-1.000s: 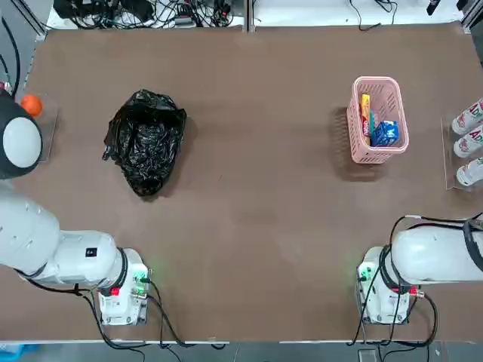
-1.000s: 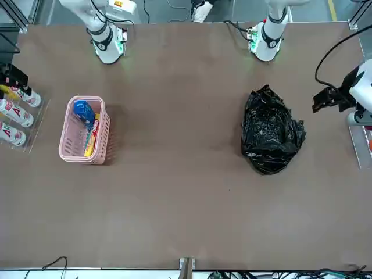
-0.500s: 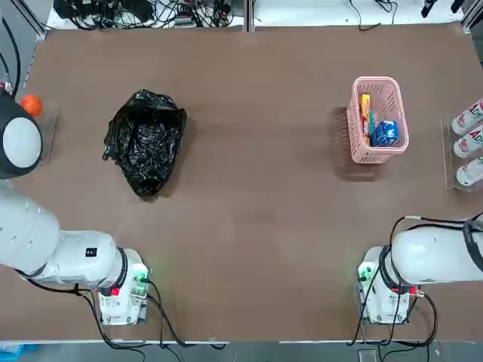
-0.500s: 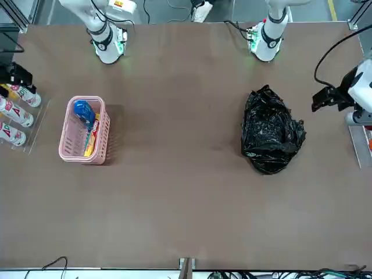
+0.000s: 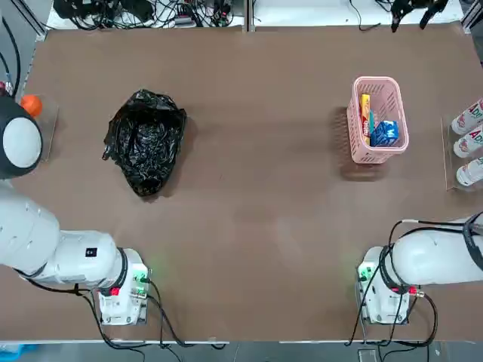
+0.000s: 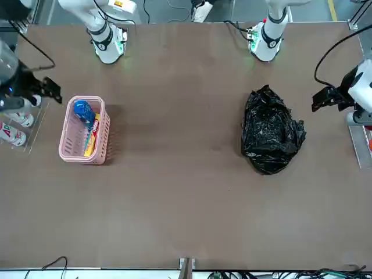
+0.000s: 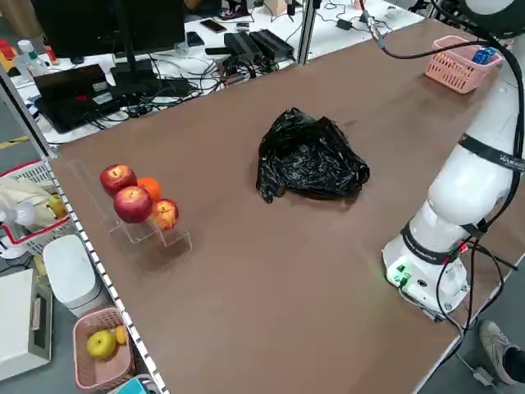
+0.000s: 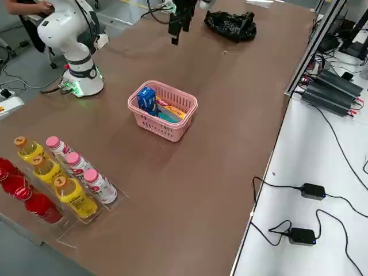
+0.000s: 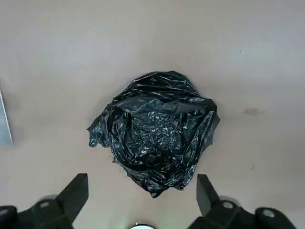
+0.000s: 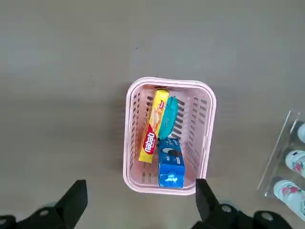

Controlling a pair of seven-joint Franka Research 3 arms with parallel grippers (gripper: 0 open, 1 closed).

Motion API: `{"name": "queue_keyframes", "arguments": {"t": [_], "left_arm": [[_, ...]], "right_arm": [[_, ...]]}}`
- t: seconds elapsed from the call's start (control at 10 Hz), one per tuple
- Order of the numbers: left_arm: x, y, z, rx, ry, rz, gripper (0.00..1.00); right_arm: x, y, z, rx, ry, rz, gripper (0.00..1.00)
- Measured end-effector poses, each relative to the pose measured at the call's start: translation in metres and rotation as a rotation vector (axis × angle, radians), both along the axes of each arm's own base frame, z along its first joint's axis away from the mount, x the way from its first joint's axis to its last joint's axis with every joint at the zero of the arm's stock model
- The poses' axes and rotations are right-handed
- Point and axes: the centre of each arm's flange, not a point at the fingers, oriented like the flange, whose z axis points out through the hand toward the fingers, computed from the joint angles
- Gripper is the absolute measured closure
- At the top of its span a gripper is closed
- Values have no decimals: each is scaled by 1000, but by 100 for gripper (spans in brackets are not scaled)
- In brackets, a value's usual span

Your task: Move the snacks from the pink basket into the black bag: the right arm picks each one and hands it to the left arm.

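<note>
The pink basket (image 5: 404, 121) stands at the table's far right and holds the snacks: a blue packet (image 5: 385, 133), a yellow one (image 5: 365, 113) and a teal one (image 5: 372, 122). The right wrist view looks straight down on the basket (image 10: 167, 82), with the blue packet (image 10: 170, 167), yellow packet (image 10: 152, 126) and teal packet (image 10: 167, 117) inside. My right gripper (image 6: 46, 93) hangs open and empty high beside the basket. The black bag (image 5: 146, 141) lies crumpled at the left. My left gripper (image 6: 318, 100) hovers open and empty, high by the bag (image 9: 157, 124).
A rack of white bottles (image 5: 469, 139) stands at the right edge by the basket. Red and orange fruits (image 7: 131, 197) sit on a clear stand at the left edge. Cables (image 5: 143, 11) run behind the far edge. Both arm bases (image 5: 121, 290) (image 5: 385, 290) stand at the near edge.
My right gripper has swung in from the table's right edge toward the pink basket. The left arm, bag and snacks have not moved.
</note>
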Motion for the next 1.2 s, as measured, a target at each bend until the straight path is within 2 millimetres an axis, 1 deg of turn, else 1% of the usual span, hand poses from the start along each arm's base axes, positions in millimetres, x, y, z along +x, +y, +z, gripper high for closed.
{"name": "queue_keyframes", "arguments": {"t": [0.1, 0.3, 0.6, 0.8, 0.9, 1.1, 1.2], "left_arm": [[0, -1, 0, 0, 0, -2, 0], [0, -1, 0, 0, 0, -1, 0], [1, 8, 2, 1, -3, 14, 0], [1, 9, 2, 1, -3, 15, 0], [1, 9, 2, 1, -3, 15, 0], [1, 9, 1, 1, -3, 15, 0], [1, 9, 1, 1, -3, 16, 0]], "right_arm": [[0, -1, -17, 0, 11, -3, 0], [1, -6, -40, 1, 1, -11, 0], [-4, -12, -87, 34, -15, -38, 0], [-11, -13, -122, 36, -15, -39, 0], [-17, -17, -140, 36, -8, -43, 0], [-25, -42, -169, 39, -31, -25, 0], [-30, -59, -182, 39, -43, -16, 0]]}}
